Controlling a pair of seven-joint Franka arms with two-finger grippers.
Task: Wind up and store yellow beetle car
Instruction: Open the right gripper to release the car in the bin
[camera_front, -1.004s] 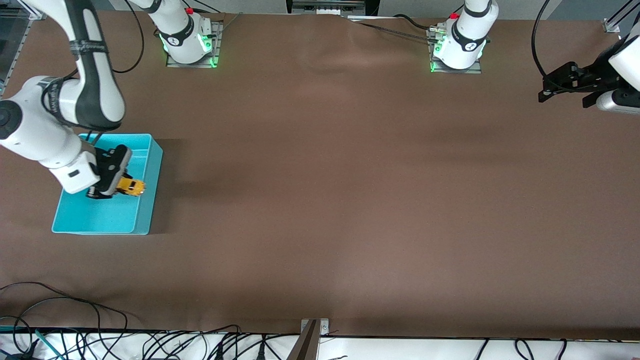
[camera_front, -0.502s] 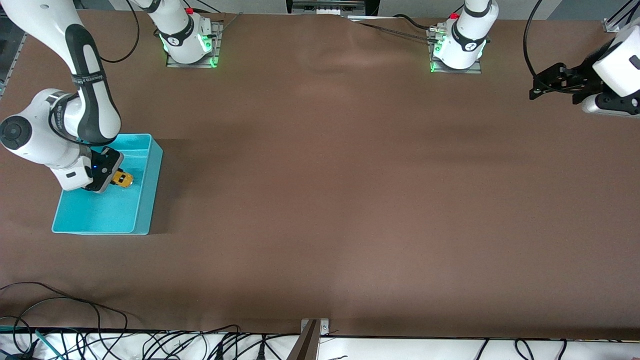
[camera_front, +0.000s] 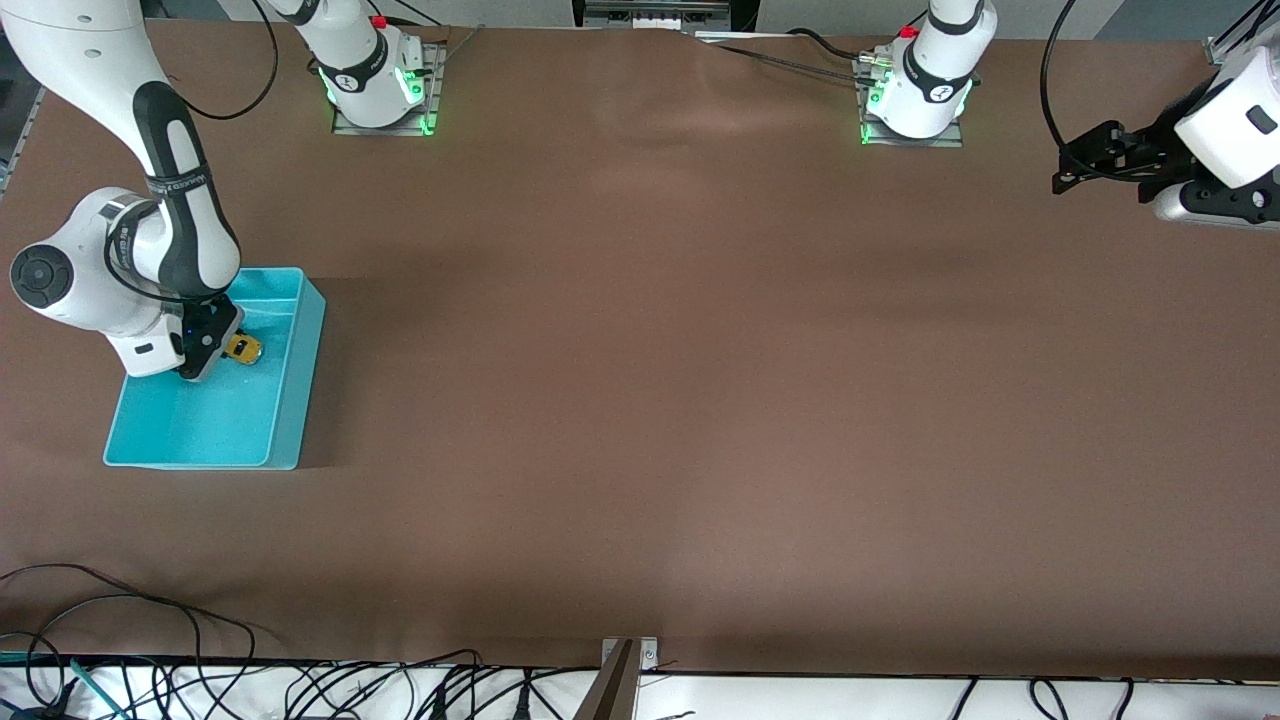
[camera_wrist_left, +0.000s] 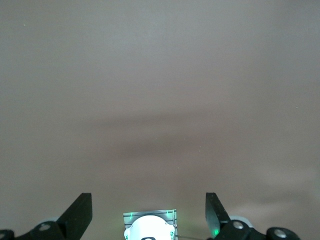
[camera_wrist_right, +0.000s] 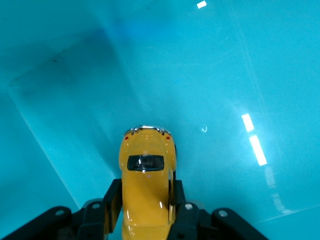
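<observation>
front: high, faces arms | R wrist: close, down into bin (camera_wrist_right: 75, 60), shared w/ front (camera_front: 300, 340) | L wrist: over table (camera_wrist_left: 160, 75)

A bare brown desk (camera_wrist_left: 160, 90) fills almost the whole left wrist view, and a soft darker band of shadow is seen across its middle. The left gripper (camera_wrist_left: 149, 212) is seen at the picture's lower edge, its two black jaws held wide apart with nothing between them but the desk. Between the jaws, farther off, the white base of a robot arm (camera_wrist_left: 149, 229) is seen on a metal mounting plate (camera_wrist_left: 150, 216), and green light is shown along the plate's edge.
</observation>
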